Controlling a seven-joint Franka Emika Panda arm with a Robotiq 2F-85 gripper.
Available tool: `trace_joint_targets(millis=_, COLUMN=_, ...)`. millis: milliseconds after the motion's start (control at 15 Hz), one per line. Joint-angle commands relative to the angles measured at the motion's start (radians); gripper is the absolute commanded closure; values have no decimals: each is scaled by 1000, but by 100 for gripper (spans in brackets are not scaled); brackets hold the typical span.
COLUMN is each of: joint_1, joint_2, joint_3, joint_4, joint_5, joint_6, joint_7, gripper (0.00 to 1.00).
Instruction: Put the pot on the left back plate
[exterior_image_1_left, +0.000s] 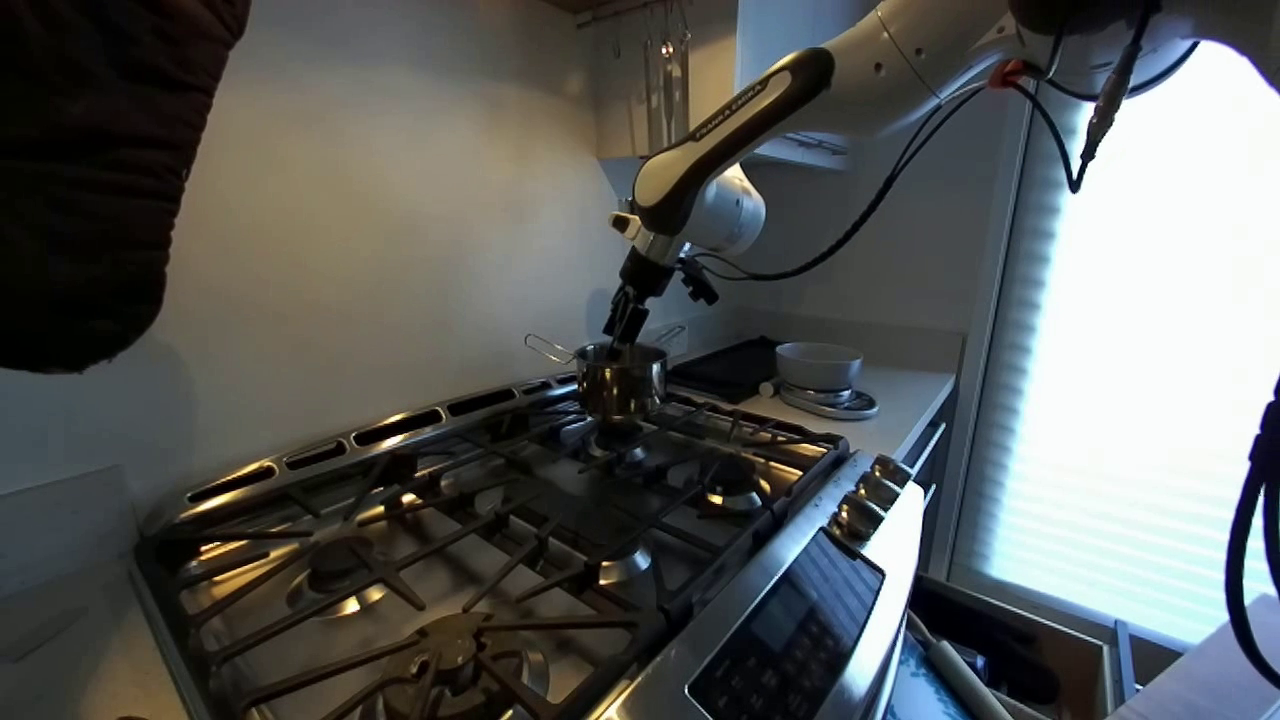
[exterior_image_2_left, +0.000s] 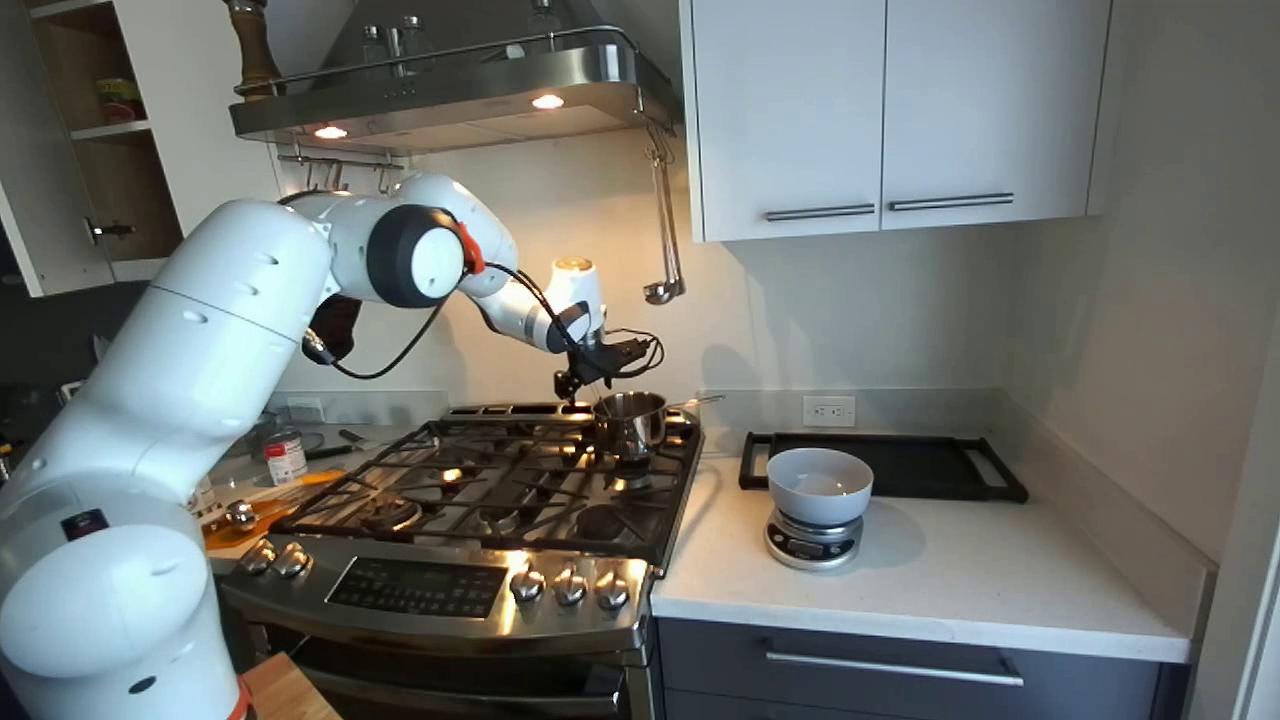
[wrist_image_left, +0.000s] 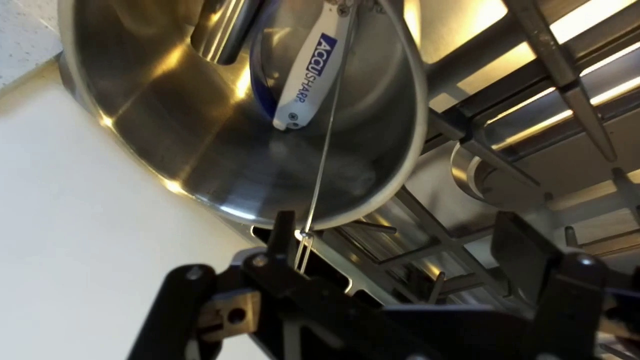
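Note:
The shiny steel pot (exterior_image_1_left: 621, 388) stands on the back burner at the right end of the cooktop; it also shows in an exterior view (exterior_image_2_left: 628, 437) and the wrist view (wrist_image_left: 165, 100). A white ACCUSHARP tool (wrist_image_left: 315, 72) and other utensils lie in it, with thin wire handles over the rim. My gripper (wrist_image_left: 400, 227) is open and empty, beside and above the pot's rim. One finger is close to a wire handle; touching cannot be told. In both exterior views the gripper (exterior_image_1_left: 622, 328) (exterior_image_2_left: 572, 384) points down. The left back plate (exterior_image_1_left: 340, 565) carries nothing.
The wall runs close behind the cooktop. A white bowl (exterior_image_2_left: 820, 484) on a scale (exterior_image_2_left: 812, 552) and a black tray (exterior_image_2_left: 925, 465) are on the counter to the right. The range hood (exterior_image_2_left: 450, 105) is overhead. A dark padded object (exterior_image_1_left: 100, 180) hangs at upper left.

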Motion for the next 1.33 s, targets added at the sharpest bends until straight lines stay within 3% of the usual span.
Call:
trace_joint_targets(millis=0, joint_1=-21, joint_2=55, joint_3=23, joint_4=54, joint_5=14, joint_6=-49, joint_7=-36, gripper=0)
trace_joint_targets(millis=733, joint_1=-7, joint_2=132, joint_3=7, joint_4=141, joint_5=-1, joint_6=-153, joint_7=-57, gripper=3)
trace_joint_targets(millis=867, joint_1=-1, joint_2=140, joint_3=-3, joint_4=152, joint_5=-9, joint_6=-160, joint_7=-56, gripper=13)
trace_joint_targets(millis=933, joint_1=1, joint_2=145, joint_3=-8, joint_4=157, joint_5=-13, joint_6=-163, joint_7=-56, gripper=22)
trace_joint_targets(millis=1000, joint_1=5, joint_2=148, joint_3=-15, joint_4=161, joint_5=-18, joint_6=-167, joint_7=-51, gripper=38)
trace_joint_targets(millis=1067, joint_1=4, joint_2=151, joint_3=-16, joint_4=164, joint_5=-18, joint_6=-170, joint_7=-53, gripper=38)
trace_joint_targets(millis=1267, joint_1=13, joint_2=152, joint_3=-36, joint_4=163, joint_5=-36, joint_6=-166, joint_7=-43, gripper=64)
